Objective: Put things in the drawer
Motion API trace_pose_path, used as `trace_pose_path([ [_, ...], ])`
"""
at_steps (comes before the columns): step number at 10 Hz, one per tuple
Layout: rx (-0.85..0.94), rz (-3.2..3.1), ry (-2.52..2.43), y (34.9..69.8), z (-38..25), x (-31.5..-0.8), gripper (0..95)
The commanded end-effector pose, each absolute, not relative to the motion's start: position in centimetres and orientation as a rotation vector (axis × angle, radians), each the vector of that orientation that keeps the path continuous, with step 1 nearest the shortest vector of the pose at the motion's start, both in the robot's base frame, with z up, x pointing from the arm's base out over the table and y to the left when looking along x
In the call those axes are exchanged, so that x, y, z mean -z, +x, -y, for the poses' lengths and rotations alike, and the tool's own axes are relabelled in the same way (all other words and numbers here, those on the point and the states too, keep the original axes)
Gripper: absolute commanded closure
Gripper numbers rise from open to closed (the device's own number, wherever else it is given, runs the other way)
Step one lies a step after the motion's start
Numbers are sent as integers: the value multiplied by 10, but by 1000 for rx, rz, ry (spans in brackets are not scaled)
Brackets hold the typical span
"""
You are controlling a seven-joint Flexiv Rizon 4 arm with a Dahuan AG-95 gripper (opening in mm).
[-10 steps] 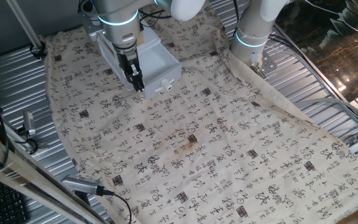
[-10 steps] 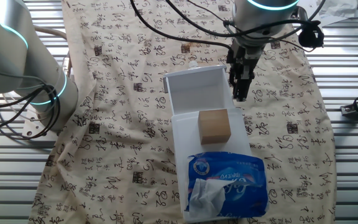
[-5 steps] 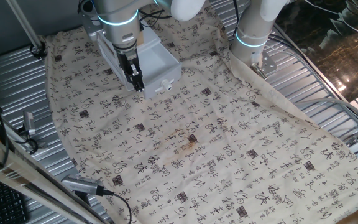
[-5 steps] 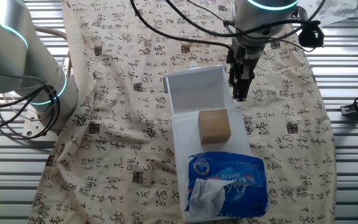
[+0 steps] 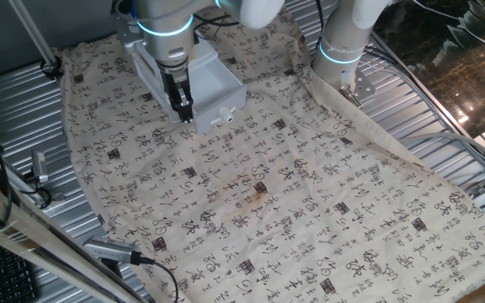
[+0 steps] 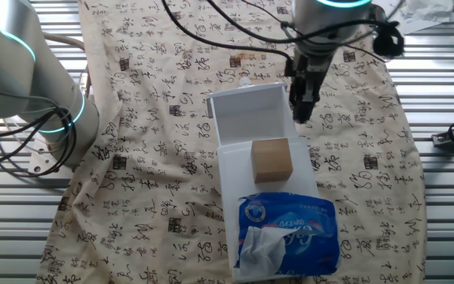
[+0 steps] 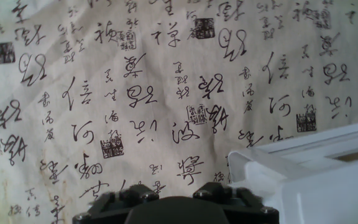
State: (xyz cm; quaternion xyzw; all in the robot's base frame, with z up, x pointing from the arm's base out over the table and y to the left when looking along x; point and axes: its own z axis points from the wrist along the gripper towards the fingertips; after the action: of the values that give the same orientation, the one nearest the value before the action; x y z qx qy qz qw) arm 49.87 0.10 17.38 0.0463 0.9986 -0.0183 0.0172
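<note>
The white drawer (image 6: 247, 118) stands pulled out of its small white cabinet (image 6: 231, 170) and looks empty; its knob (image 5: 224, 113) faces the cloth. The tan wooden cube (image 6: 272, 159) sits on the cabinet's top, just behind the open drawer. My gripper (image 6: 299, 115) hangs fingers-down right beside the drawer's side wall, with the fingers together and nothing between them. In one fixed view the gripper (image 5: 184, 114) is at the drawer's (image 5: 215, 80) front corner. The hand view shows only the finger bases, the cloth and a drawer corner (image 7: 309, 180).
A blue and white tissue pack (image 6: 286, 229) lies on the cabinet's top behind the cube. A second robot arm (image 5: 343, 42) stands at the cloth's edge and also shows in the other fixed view (image 6: 30, 79). Patterned cloth (image 5: 293, 194) covers the table; ribbed metal surrounds it.
My gripper has barely moved beside the drawer. The drawer, the cube and the tissue pack have not moved.
</note>
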Motion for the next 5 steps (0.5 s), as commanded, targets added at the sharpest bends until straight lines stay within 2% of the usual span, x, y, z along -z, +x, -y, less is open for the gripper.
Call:
trace_pose_path([
  [1, 56, -3107, 150, 501, -2, -174, 950],
  [5, 54, -3107, 158, 503, -2, -175, 950],
])
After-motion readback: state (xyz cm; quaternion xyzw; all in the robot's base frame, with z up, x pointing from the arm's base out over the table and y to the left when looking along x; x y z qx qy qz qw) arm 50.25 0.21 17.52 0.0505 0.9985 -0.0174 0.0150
